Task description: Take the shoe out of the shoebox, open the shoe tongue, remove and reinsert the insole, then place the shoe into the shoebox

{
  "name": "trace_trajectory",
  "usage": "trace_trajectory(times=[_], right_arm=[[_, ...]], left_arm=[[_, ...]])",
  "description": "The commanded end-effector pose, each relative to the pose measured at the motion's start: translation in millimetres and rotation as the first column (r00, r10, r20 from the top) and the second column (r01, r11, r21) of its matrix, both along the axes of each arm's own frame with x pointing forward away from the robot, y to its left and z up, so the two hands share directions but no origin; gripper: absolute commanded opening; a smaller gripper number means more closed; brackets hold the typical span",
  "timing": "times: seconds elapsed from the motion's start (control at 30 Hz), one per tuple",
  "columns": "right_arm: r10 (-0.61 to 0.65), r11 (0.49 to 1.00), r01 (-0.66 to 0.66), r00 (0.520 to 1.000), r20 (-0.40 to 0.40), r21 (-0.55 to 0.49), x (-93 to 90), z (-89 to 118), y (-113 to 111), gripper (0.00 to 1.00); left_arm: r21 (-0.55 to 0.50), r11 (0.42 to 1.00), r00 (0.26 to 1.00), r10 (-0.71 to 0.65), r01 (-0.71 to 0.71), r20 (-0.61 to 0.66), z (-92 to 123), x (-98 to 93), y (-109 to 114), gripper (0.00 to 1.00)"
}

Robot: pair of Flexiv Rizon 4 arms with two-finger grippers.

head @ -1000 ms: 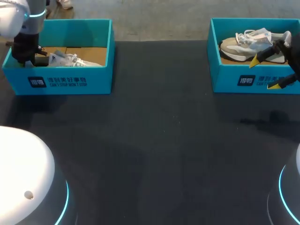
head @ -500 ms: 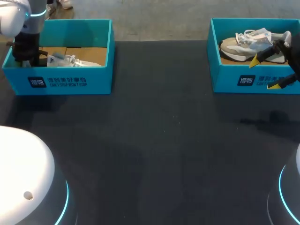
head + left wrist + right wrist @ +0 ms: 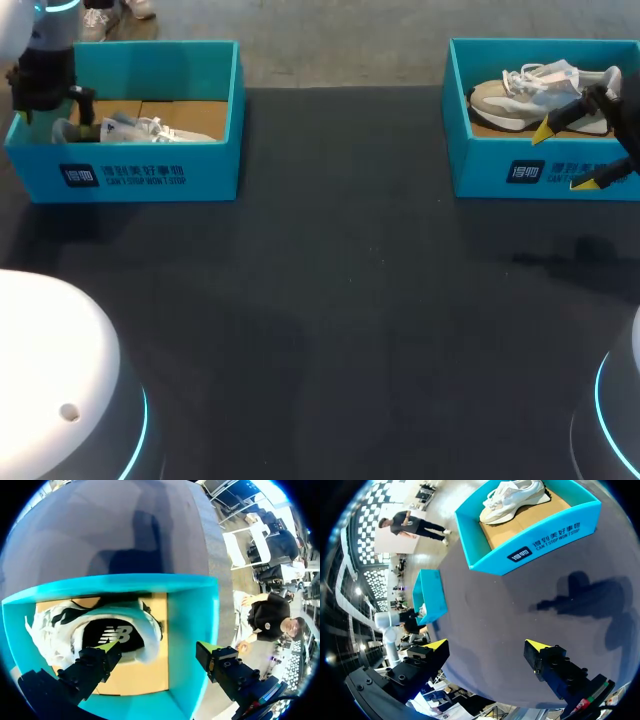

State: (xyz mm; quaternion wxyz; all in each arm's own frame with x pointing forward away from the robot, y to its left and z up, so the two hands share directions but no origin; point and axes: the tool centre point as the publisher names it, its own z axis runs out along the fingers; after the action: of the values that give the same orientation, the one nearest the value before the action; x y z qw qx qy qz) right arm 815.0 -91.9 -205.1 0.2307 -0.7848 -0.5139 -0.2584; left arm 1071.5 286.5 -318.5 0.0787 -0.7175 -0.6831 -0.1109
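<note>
Over on the left, the left pincer (image 3: 157, 650) hangs above the end of the left shoebox (image 3: 150, 175) with its fingers spread wide and nothing held. One yellow tip sits over the collar of the white shoe (image 3: 90, 635). The other is out past the box's end wall, so the wall runs between the fingers. The white shoe lies inside on the cardboard floor, opening up; whether the tip touches it, I can't tell.

Across the dark worktop (image 3: 350, 300), the right shoebox (image 3: 520, 170) has a beige-and-white shoe (image 3: 520, 95) standing on its sole inside. The right pincer (image 3: 487, 645) hangs above the worktop just short of that box's front wall, fingers wide apart and empty, the box and shoe ahead of it.
</note>
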Motion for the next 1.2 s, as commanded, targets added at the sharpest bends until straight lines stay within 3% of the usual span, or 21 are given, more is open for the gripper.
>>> trace_trajectory(times=[0.03,0.5,1.2], right_arm=[[-0.003,1.0,0.003,1.0,0.0,-0.003,-0.9,0,1,1.0],[-0.003,1.0,0.003,1.0,0.0,-0.003,-0.9,0,1,1.0],[-0.003,1.0,0.003,1.0,0.0,-0.003,-0.9,0,1,1.0]], left_arm=[[-0.019,1.0,1.0,-0.007,0.007,0.015,20,-5.9,1,1.0],[-0.11,0.988,0.991,0.118,-0.111,0.064,79,-17.5,-13,1.0],[-0.11,0.988,0.991,0.118,-0.111,0.064,79,-17.5,-13,1.0]])
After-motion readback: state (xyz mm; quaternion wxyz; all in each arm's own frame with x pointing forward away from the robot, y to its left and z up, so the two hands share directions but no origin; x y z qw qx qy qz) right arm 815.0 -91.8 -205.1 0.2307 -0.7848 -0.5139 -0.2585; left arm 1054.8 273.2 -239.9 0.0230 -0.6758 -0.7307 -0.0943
